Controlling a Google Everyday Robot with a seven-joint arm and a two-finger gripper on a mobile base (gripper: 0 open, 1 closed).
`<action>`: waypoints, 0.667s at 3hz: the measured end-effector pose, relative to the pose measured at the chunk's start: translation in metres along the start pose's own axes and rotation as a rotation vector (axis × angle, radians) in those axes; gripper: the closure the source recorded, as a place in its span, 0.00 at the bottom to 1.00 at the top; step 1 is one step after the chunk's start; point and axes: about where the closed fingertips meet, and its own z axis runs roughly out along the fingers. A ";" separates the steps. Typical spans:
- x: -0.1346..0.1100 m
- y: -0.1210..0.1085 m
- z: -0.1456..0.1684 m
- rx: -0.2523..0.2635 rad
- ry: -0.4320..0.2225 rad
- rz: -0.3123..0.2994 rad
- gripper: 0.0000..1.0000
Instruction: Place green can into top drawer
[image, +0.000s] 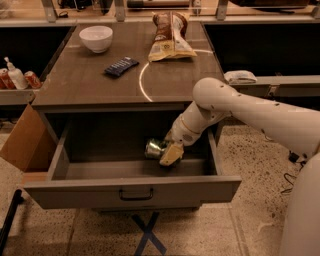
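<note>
The top drawer (75, 196) stands pulled open. Inside it, right of centre, the gripper (168, 153) is opening around the green can (154, 148), which is tipped sideways near the drawer floor. The placing step is in hand. The next move probably calls for drawing the gripper back. Beyond, a white bowl (96, 38) sits on the counter.

Arm (250, 107): yours reaches in from the right, elbow bent.
Wrist (187, 131): angled down and left.
Gripper (167, 152): held low, opening around the green can (154, 148).

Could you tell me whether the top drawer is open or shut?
Open: the top drawer is pulled out, with the tool letting go of the green can inside it.
</note>
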 end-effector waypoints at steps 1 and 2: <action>0.004 -0.002 -0.011 0.024 -0.007 0.011 0.00; 0.011 0.000 -0.031 0.049 -0.019 0.027 0.00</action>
